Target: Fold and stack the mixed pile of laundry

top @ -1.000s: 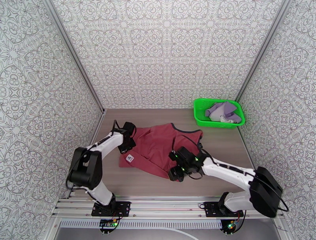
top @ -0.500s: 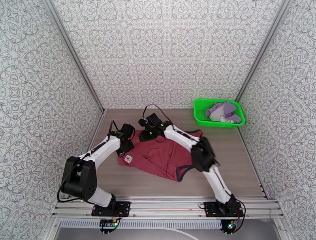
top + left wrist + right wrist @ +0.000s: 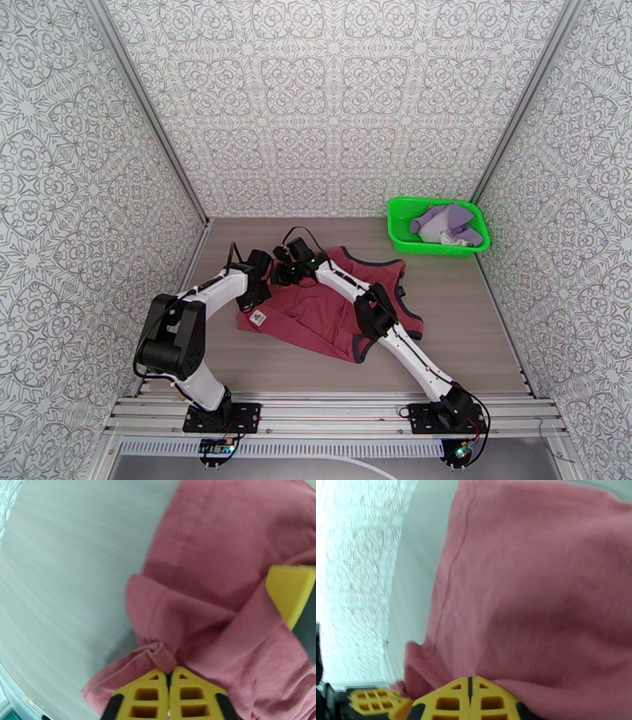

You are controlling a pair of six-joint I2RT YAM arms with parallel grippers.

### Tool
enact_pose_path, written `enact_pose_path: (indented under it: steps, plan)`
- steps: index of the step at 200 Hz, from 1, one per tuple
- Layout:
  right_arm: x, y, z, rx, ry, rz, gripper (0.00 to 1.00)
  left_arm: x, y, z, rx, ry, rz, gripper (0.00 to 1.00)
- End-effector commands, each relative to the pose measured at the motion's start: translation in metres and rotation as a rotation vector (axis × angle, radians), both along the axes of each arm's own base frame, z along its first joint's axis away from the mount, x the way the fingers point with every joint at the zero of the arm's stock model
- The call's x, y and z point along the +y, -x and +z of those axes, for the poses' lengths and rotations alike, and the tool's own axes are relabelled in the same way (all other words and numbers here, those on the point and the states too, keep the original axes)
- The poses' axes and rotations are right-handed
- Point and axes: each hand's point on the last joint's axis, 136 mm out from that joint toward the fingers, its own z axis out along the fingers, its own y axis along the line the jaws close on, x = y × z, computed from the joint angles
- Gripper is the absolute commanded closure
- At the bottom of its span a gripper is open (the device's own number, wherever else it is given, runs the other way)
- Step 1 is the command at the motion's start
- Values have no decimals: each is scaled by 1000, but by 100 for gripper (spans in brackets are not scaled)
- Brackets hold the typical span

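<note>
Left of the green mesh basket [image 3: 430, 248], the dark red tank top [image 3: 332, 304] lies rumpled. At its edge farthest from the basket, the left gripper [image 3: 169, 675] is clamped on a pinched fold. The right gripper [image 3: 470, 681], just beside it, is closed at the cloth inward of the hem. The lavender garment [image 3: 452, 219] lies inside the basket.

Your top view is evenly bright with faint shadows, while both wrist views curve at the edges, soften the red tank top [image 3: 221, 539] up close, and the right one blows the wall [image 3: 355, 559] out white.
</note>
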Motion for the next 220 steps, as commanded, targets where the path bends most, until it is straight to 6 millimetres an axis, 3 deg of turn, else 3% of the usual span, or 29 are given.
enact_pose_path:
  steps: [1, 31, 58, 89, 114, 150, 163, 187, 193, 203, 220]
  plan:
    - [-16, -35, -49, 117, 10, -194, 100, -1, -1, 4, -14, 12, -12, 100]
    - [-9, -43, -56, 212, -48, -277, 100, 4, 15, 21, -27, -3, -12, 100]
    - [-10, -48, -60, 285, -80, -349, 100, 10, 37, 51, -51, -23, -18, 100]
    - [-23, -66, -44, 318, -117, -431, 100, 14, 73, 74, -62, -7, -6, 100]
    - [-37, -84, -30, 298, -122, -484, 100, 10, 105, 68, -31, 32, 13, 100]
    - [-61, -113, -34, 314, -145, -569, 100, 7, 152, 42, 38, 68, 63, 100]
    - [-70, -125, -35, 317, -155, -601, 100, 4, 158, 38, 27, 83, 74, 100]
    - [-86, -140, -32, 308, -159, -642, 100, 3, 161, 32, 27, 102, 101, 71]
    - [-90, -143, -30, 302, -156, -648, 100, 2, 158, 32, 22, 109, 104, 68]
    - [-95, -147, -28, 287, -149, -655, 100, 1, 155, 32, 15, 116, 105, 71]
    - [-105, -154, -21, 263, -144, -676, 100, -1, 149, 32, 9, 122, 103, 91]
